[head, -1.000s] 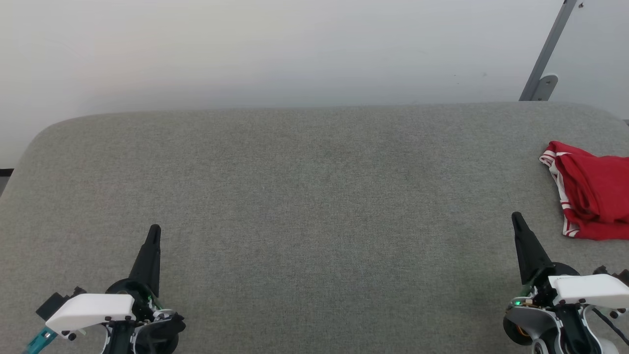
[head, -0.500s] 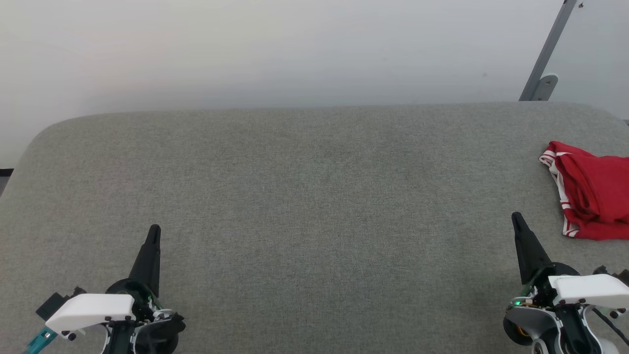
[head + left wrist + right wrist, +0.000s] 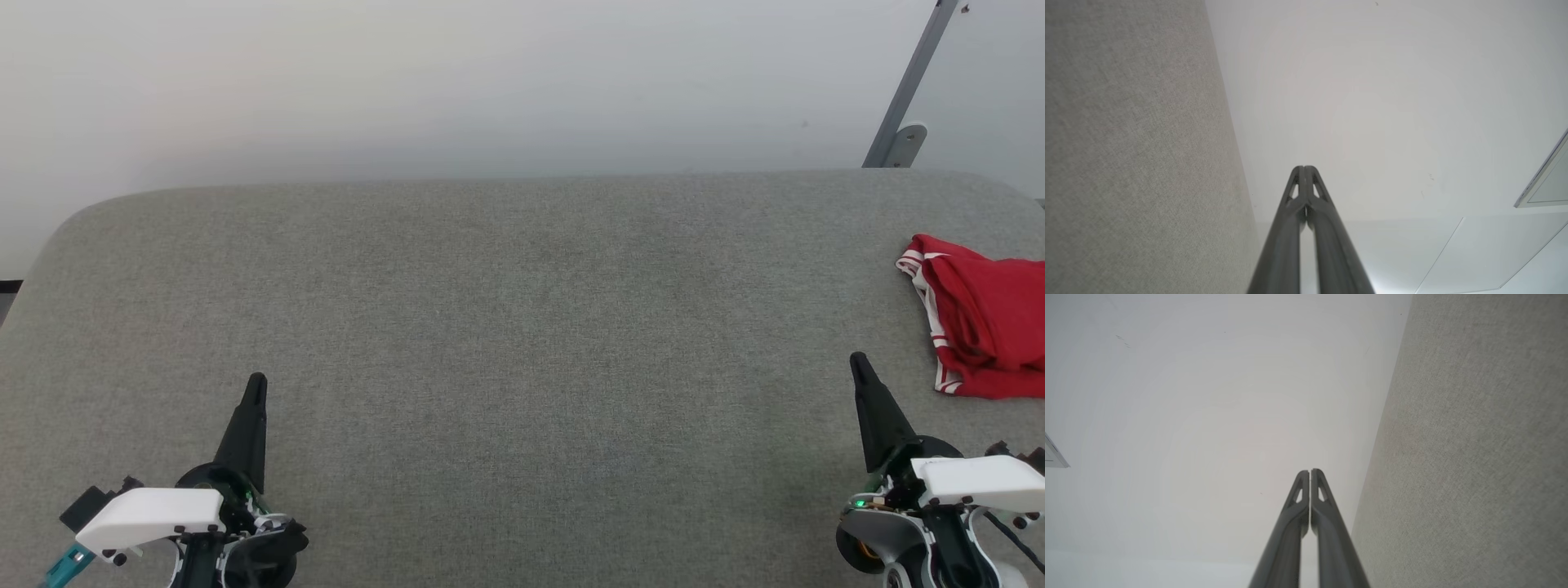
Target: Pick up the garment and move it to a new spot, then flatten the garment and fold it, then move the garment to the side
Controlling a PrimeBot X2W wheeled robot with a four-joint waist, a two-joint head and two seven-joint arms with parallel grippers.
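Nearest, the left gripper (image 3: pixel 255 385) and the right gripper (image 3: pixel 858 363) are seen with fingers pressed together and nothing held, over the grey cloth-covered table (image 3: pixel 522 327). Farther off, near the table's right edge and just beyond the right gripper, the garment (image 3: pixel 992 327) is found folded, red with white-striped trim. It is judged light, limp and easily bunched, best gripped at the near trimmed edge. No writing can be read.

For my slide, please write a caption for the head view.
Left pincer and right pincer shut above the grey table; folded red garment lies apart at the right edge.
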